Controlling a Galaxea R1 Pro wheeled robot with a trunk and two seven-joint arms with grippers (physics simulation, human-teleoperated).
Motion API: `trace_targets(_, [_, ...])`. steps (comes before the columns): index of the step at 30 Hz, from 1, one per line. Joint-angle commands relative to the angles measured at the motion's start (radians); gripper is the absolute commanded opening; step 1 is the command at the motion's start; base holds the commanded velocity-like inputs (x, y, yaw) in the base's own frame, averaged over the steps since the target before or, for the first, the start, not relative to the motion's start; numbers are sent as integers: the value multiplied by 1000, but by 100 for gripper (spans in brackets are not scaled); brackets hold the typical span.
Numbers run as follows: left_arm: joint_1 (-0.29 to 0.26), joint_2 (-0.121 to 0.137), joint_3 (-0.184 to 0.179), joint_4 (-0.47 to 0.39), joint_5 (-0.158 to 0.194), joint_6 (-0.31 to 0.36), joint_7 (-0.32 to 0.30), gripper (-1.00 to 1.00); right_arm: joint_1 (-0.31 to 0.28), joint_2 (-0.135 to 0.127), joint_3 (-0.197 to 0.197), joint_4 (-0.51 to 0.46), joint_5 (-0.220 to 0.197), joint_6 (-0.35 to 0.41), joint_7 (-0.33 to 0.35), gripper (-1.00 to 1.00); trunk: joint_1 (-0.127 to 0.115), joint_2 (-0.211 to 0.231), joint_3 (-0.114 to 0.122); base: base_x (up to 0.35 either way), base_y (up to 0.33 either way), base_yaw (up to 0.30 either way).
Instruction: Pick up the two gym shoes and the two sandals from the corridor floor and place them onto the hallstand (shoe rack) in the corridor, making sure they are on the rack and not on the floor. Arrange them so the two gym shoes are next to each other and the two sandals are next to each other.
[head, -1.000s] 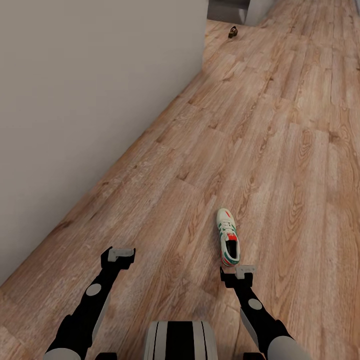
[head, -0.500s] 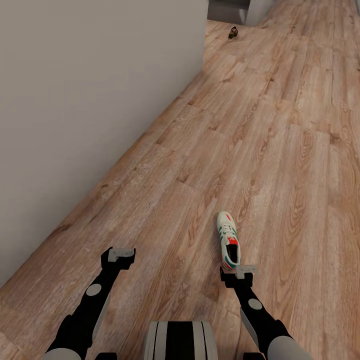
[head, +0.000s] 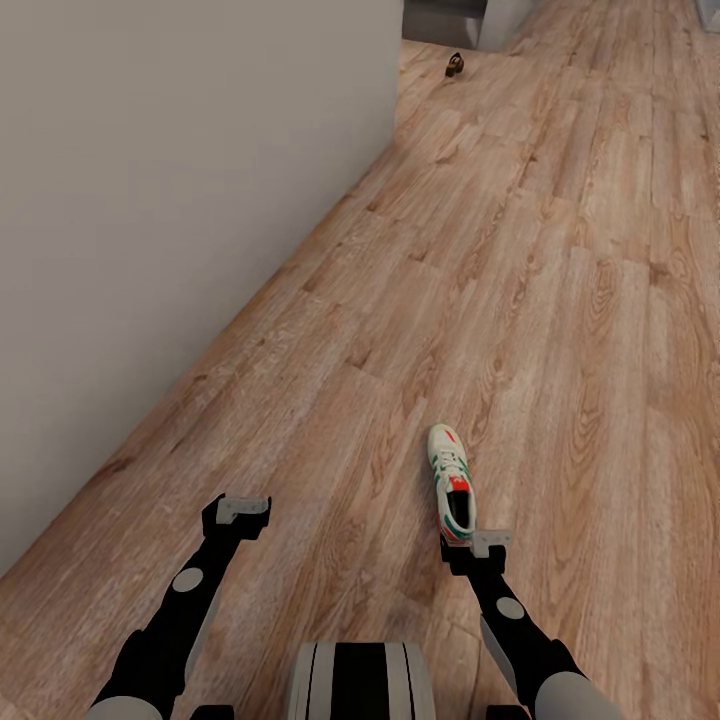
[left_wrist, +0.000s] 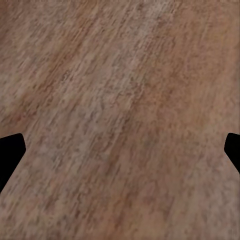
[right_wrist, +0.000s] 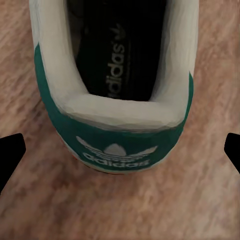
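Right claw (head: 478, 543) spread wide above gym shoe (head: 451, 484) heel; left claw (head: 238, 507) spread over bare floor (head: 560, 300).

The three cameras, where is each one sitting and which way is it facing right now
Head view: from the robot's head, looking forward and down the corridor floor; both arms show, left gripper, right gripper at the gym shoe; a sandal lies far off.
Left wrist view: on the left arm, facing bare floor; dark fingertips at the edges.
Right wrist view: on the right arm, facing the shoe's green heel; fingertips at the edges.
Shared: head and right wrist both show the shoe.
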Motion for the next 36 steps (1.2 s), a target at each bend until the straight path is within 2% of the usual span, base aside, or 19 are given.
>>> trace_targets(1, [0, -2, 6, 0, -11, -4, -8, 100, -1, 1, -6, 1, 11, -3, -2, 100, 0, 0, 0, 105, 0, -6])
trace_targets(36, [0, -2, 6, -1, -12, -5, -8, 100, -1, 1, -6, 1, 11, -3, -2, 100, 0, 0, 0, 33, 0, 0])
